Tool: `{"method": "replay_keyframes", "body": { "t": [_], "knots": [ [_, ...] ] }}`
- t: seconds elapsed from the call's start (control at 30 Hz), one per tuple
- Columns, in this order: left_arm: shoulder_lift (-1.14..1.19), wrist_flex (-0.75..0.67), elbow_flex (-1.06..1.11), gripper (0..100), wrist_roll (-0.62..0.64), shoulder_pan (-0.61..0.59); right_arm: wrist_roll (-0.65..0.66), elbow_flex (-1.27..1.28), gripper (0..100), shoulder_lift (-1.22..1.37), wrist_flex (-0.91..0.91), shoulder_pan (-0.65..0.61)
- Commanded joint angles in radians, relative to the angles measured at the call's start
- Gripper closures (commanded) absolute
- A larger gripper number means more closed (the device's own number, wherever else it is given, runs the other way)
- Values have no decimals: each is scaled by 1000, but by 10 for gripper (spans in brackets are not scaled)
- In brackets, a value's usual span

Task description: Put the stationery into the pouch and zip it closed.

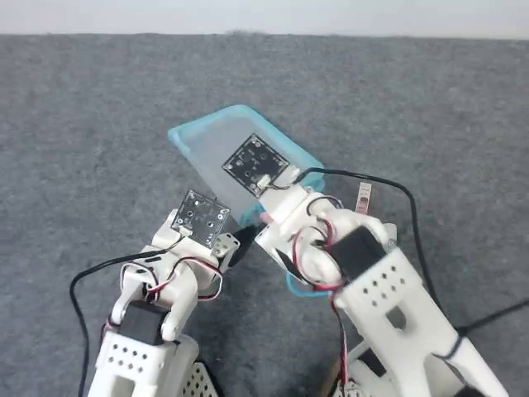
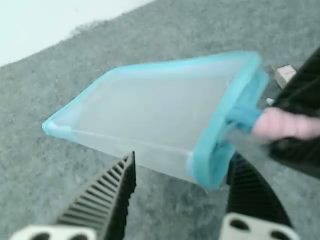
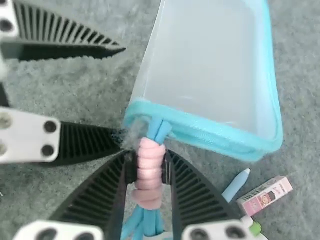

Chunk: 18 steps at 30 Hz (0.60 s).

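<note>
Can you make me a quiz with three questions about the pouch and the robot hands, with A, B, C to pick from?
1. What colour is the edge of the pouch? A) red B) yellow C) turquoise
2. Where is the small pink box? A) on the grey carpet B) inside the pouch C) on top of an arm
3. What is the right gripper doing? A) open, holding nothing B) shut on the pink zip pull C) shut on a pencil

Answers: C, the rim is turquoise. A, the box lies on the carpet outside the pouch. B, its fingers squeeze the pink pull.
</note>
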Motion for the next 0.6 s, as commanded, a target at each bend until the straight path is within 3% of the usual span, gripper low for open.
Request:
{"method": "replay_keyframes", "body": {
  "t": [0.0, 0.2, 0.57],
  "knots": [
    [-15, -66, 13, 721, 14, -6, -2, -20, 992, -85, 31, -4],
    [-15, -75, -8, 721, 18, -144, 35, 9, 992, -94, 64, 21],
    [-15, -77, -15, 721, 20, -153, 77, 222, 992, -94, -48, 58]
  ]
}}
